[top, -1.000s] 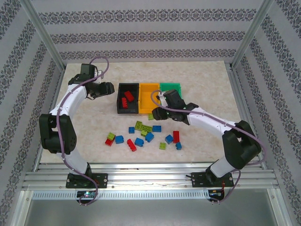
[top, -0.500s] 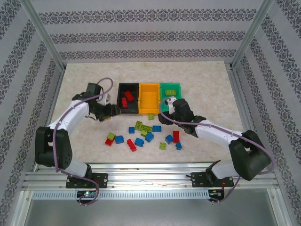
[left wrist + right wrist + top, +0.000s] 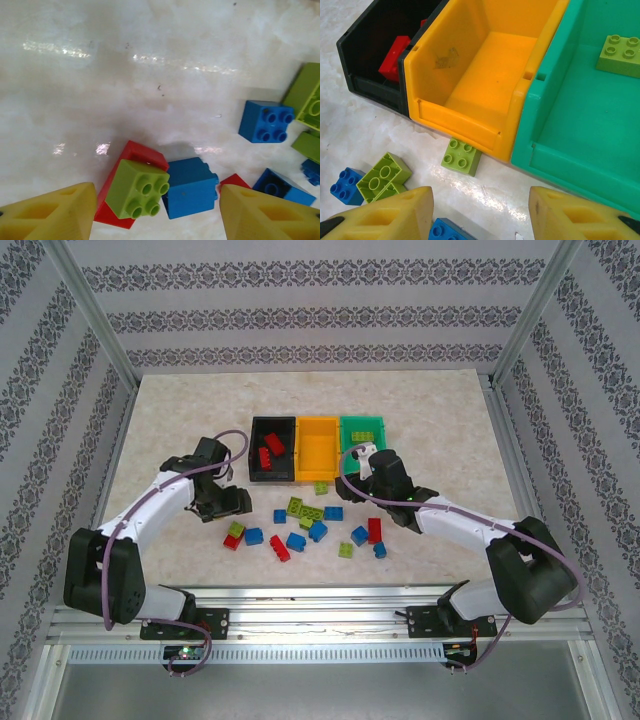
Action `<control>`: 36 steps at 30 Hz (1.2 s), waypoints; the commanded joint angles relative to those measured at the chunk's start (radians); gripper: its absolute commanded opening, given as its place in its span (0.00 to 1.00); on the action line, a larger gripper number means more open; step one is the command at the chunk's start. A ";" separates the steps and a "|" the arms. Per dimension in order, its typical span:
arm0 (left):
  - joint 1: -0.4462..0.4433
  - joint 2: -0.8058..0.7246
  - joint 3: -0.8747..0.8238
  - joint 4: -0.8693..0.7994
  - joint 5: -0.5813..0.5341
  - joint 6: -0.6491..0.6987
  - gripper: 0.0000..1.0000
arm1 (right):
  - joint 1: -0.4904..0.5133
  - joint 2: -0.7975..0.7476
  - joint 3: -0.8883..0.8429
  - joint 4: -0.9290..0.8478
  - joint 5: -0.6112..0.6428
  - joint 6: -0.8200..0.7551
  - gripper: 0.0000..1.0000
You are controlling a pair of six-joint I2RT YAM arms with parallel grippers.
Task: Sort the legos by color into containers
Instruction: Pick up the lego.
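Showing three bins (image 3: 318,445), two red bricks (image 3: 274,443) inside, one lime brick (image 3: 621,48) inside

1. The top external view sits high above and behind the arm bases at the bottom edge. It faces the far wall and takes in the whole table (image 3: 180,400) from afar.
2. The left wrist view looks almost straight down, very near the tabletop, with the left gripper (image 3: 157,200) framing the lower corners.
3. The right wrist view looks down and forward, close to the bin fronts, with the right gripper (image 3: 480,195) along the bottom edge.
4. Top and left wrist views share the lime brick (image 3: 235,529) (image 3: 137,189) resting on a red brick.
5. Top and right wrist views share the black bin (image 3: 252,450) (image 3: 370,82), the orange bin (image 3: 318,450) (image 3: 485,60) and the green bin (image 3: 362,426) (image 3: 580,130).
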 commanded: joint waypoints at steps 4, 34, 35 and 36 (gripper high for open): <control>-0.053 0.058 -0.009 -0.032 -0.067 -0.025 0.66 | -0.003 -0.020 -0.015 0.025 -0.008 0.015 0.54; -0.125 0.057 -0.050 -0.042 -0.121 -0.042 0.37 | -0.017 -0.020 -0.019 0.013 0.023 0.007 0.54; -0.125 0.055 -0.038 -0.050 -0.121 -0.040 0.35 | -0.017 -0.022 -0.018 0.014 0.018 0.008 0.54; -0.126 0.052 -0.025 -0.061 -0.120 -0.039 0.35 | -0.017 -0.025 -0.021 0.018 0.015 0.009 0.54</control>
